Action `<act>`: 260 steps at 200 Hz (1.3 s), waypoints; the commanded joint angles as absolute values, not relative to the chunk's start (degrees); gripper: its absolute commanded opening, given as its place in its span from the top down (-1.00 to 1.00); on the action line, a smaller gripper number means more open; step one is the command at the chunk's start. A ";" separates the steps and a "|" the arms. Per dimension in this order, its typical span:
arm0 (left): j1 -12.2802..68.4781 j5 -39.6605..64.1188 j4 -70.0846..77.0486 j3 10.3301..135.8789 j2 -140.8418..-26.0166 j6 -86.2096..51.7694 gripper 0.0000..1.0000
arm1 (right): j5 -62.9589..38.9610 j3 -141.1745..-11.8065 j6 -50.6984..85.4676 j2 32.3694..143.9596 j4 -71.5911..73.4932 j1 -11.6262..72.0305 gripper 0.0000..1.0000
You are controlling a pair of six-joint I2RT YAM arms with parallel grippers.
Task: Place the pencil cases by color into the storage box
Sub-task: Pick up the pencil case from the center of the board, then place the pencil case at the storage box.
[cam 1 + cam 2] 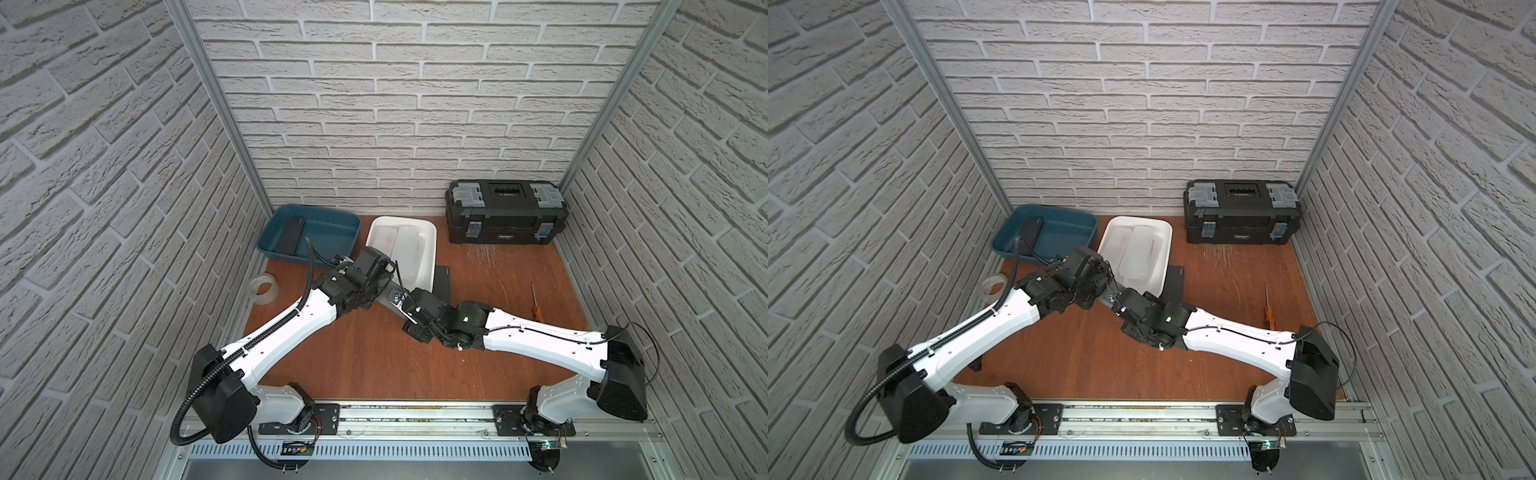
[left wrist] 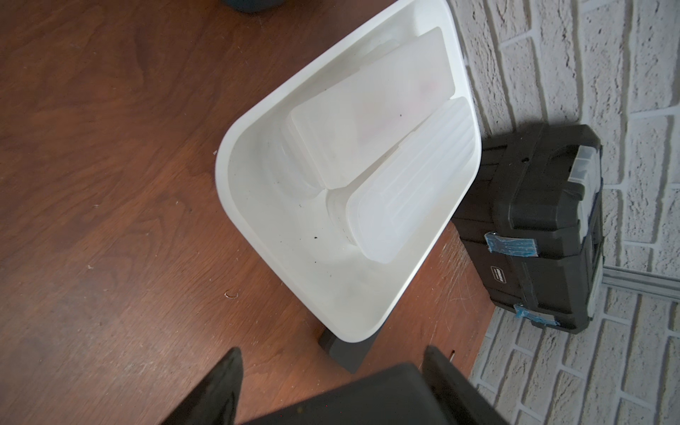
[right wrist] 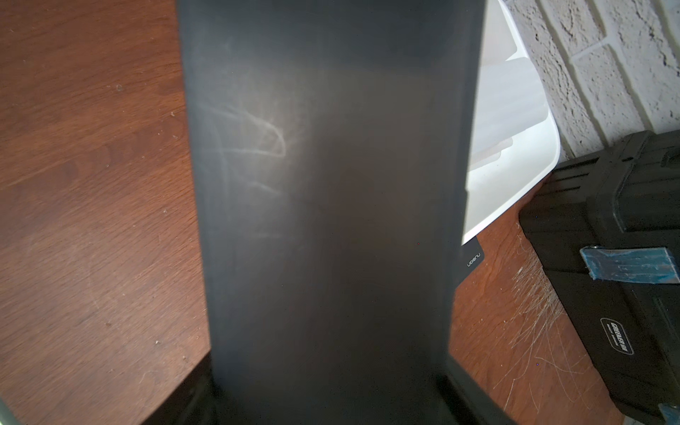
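Beside the white plastic tub (image 2: 220, 173), the thin matte black pencil case (image 3: 323, 184) runs lengthwise from the right end effector (image 3: 327, 408), clamped on it, into the left end effector (image 2: 331, 357), though whether that one grips it yet I cannot tell.

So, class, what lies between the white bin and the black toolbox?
Nothing: only bare wooden tabletop separates the white bin from the black toolbox, shown in both top views.

brown wood-grain table (image 1: 353, 365), pale scratches toward 1 o'clock. lying on it: blue bin (image 1: 328, 232) at 11 o'clock by the back wall; white bin (image 1: 380, 230) at 12, just beside it; black toolbox (image 1: 505, 212) at 1, against the wall; clear tape roll (image 1: 262, 288) at 9, near the edge; orange-handled screwdriver (image 1: 536, 305) at 3; flat black case (image 1: 442, 280) near centre, one end under the white bin's corner.
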State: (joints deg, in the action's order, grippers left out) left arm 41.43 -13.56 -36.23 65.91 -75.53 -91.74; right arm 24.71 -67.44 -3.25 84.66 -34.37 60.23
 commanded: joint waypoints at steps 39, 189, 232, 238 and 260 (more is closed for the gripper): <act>41.69 -14.68 -35.15 65.04 -75.97 -88.52 -0.15 | 24.79 -70.20 -2.94 84.38 -31.54 60.82 -0.38; 41.31 -15.73 -34.82 64.51 -74.65 -86.72 0.01 | 27.72 -71.89 0.02 85.00 -30.27 60.78 -0.68; 40.10 -15.08 -34.73 64.25 -74.46 -86.23 0.04 | 28.45 -71.65 0.78 84.77 -29.44 60.78 -0.71; 39.77 -14.95 -34.61 64.12 -74.43 -86.13 0.05 | 28.62 -71.55 0.86 84.66 -29.42 60.82 -0.71; 39.15 -14.51 -34.21 63.81 -74.16 -85.96 0.06 | 28.80 -70.95 1.05 83.82 -29.18 60.83 -0.71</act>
State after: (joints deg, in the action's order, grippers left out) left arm 40.10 -14.52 -35.31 64.66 -75.50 -86.96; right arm 27.42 -70.81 -0.19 85.01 -31.59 60.49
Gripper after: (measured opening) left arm 0.731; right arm 0.854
